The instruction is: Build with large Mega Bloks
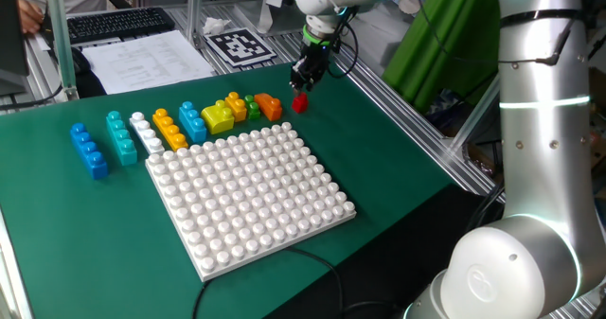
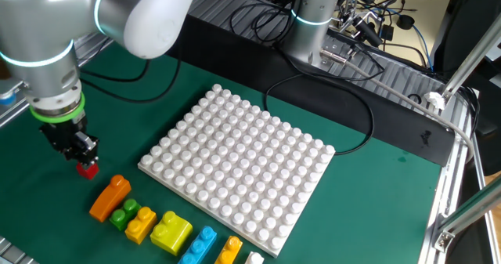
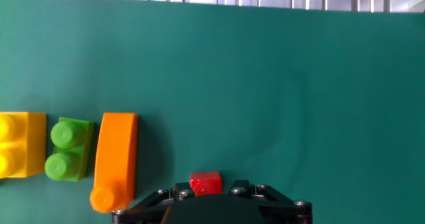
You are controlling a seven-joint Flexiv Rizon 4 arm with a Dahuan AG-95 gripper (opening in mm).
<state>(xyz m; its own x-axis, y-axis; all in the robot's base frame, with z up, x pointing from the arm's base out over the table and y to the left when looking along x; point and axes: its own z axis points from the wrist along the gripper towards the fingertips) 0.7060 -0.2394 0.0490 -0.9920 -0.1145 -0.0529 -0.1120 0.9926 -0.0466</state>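
Observation:
My gripper [image 1: 301, 85] is at the far right end of the brick row, with its jaws open just above a small red brick [image 1: 300, 102], low over the green mat. The red brick also shows under the fingers in the other fixed view [image 2: 88, 168] and between them in the hand view [image 3: 206, 183]. Next to it lie an orange brick [image 1: 269, 106], a green one [image 1: 252, 104] and yellow ones [image 1: 218, 117]. Further left are blue [image 1: 193, 123], orange [image 1: 170, 130], white [image 1: 146, 132], teal [image 1: 121, 137] and blue [image 1: 89, 151] bricks.
The big white studded baseplate [image 1: 248, 194] lies in the middle of the green mat [image 1: 398, 158]. A black cable [image 2: 344, 99] runs past it. A marker tag [image 1: 240, 44], papers and a keyboard [image 1: 118, 24] lie beyond the mat's far edge.

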